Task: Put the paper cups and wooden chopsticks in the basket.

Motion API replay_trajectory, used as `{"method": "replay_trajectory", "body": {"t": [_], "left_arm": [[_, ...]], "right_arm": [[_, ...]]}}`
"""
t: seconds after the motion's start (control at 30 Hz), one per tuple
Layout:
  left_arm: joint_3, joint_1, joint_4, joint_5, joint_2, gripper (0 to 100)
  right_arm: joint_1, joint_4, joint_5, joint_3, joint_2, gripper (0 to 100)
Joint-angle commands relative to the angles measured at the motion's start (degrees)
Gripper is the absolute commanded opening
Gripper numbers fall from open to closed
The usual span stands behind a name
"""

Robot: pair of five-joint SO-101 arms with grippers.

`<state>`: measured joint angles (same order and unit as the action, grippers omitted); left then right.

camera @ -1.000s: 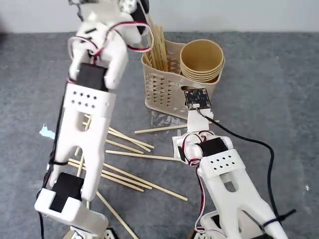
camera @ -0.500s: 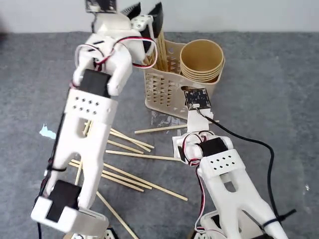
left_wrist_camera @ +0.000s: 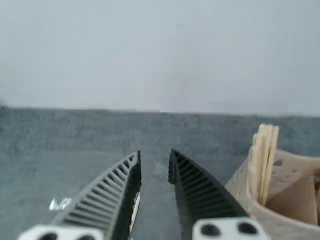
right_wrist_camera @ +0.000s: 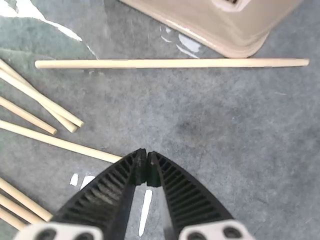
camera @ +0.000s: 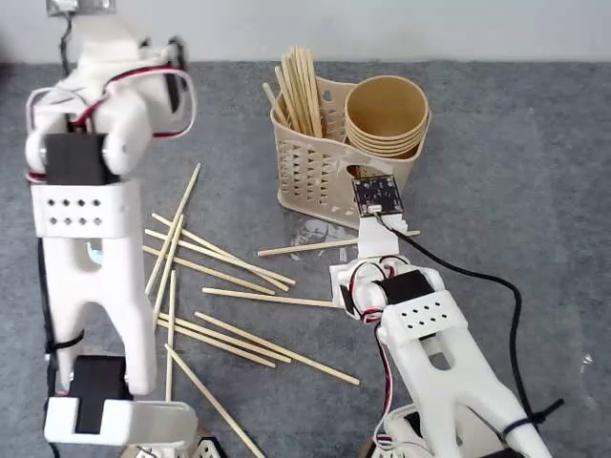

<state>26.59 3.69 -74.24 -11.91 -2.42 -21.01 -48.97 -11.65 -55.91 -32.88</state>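
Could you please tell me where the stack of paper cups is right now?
In the high view, the stack of paper cups sits inside the basket, at its right end, beside the upright chopsticks.

Paper cups (camera: 387,110) and bundled chopsticks (camera: 304,91) stand in the basket (camera: 310,176); loose chopsticks (camera: 272,298) lie on the table (camera: 535,210).

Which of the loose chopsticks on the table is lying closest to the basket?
The single chopstick lying alone just in front of the basket; the other chopsticks are scattered farther from it.
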Motion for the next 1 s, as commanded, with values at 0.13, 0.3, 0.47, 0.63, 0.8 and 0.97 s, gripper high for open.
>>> {"method": "replay_trajectory", "body": {"t": [0.13, 0.3, 0.47, 0.63, 0.8, 0.97], "left_arm": [[-6.29, 2.02, -12.4, 6.59, -2.81, 1], [-17.1, 4.13, -10.64, 13.98, -1.76, 1], [-18.77, 5.63, -9.49, 21.54, 7.38, 3], [-15.16, 5.8, -10.02, 23.03, 18.11, 15], [-8.92, 5.71, -9.49, 23.38, 25.93, 15], [-1.45, 6.51, -9.93, 23.38, 34.55, 15]], "right_arm": [[0.31, 1.1, -0.62, 0.35, -1.63, 0.9], [0.31, 1.1, -0.62, 0.35, -1.54, 0.9], [0.4, 1.1, -0.62, 0.35, -1.63, 0.9], [0.48, 1.01, -0.62, 0.35, -1.63, 0.9], [0.48, 1.01, -0.62, 0.35, -1.71, 0.9], [0.57, 1.01, -0.62, 0.35, -1.71, 0.9]]}}
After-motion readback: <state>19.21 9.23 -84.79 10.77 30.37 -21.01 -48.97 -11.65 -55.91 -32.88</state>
